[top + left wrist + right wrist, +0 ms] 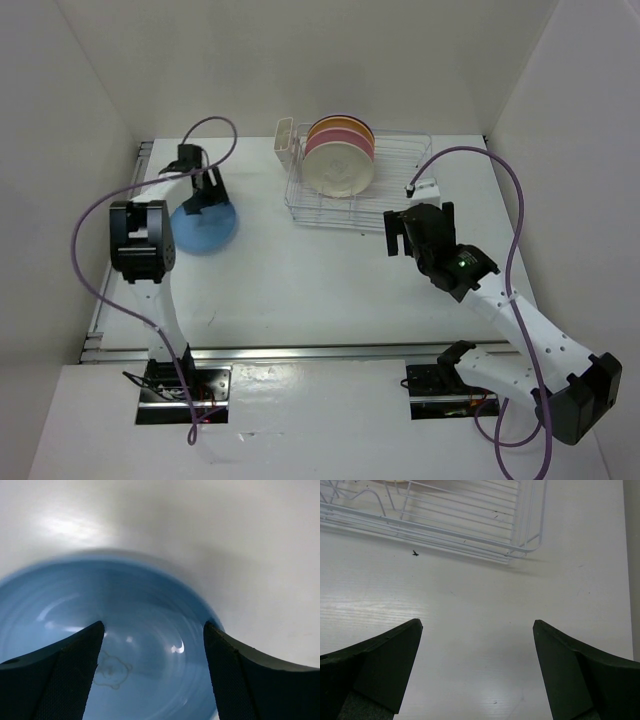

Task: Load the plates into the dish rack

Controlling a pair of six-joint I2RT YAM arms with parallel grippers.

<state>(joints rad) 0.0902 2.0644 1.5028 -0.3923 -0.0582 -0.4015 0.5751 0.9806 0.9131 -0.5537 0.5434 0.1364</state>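
Note:
The light blue plate [205,229] lies flat on the table at the left. It fills the left wrist view [145,645] with its faint centre emblem. My left gripper [207,188] is open just above its far part, its fingers [70,670] apart over the plate. The white wire dish rack [400,175] stands at the back middle. A cream plate [340,168] stands upright in it, with a pink [335,138] and a yellow-orange plate [340,124] behind; the purple one is hidden. My right gripper [418,235] is open and empty near the rack's front right corner [517,550].
A small white cutlery basket [285,137] sits at the rack's left end. White walls close in the table at the back and both sides. A small dark speck [415,553] lies on the table before the rack.

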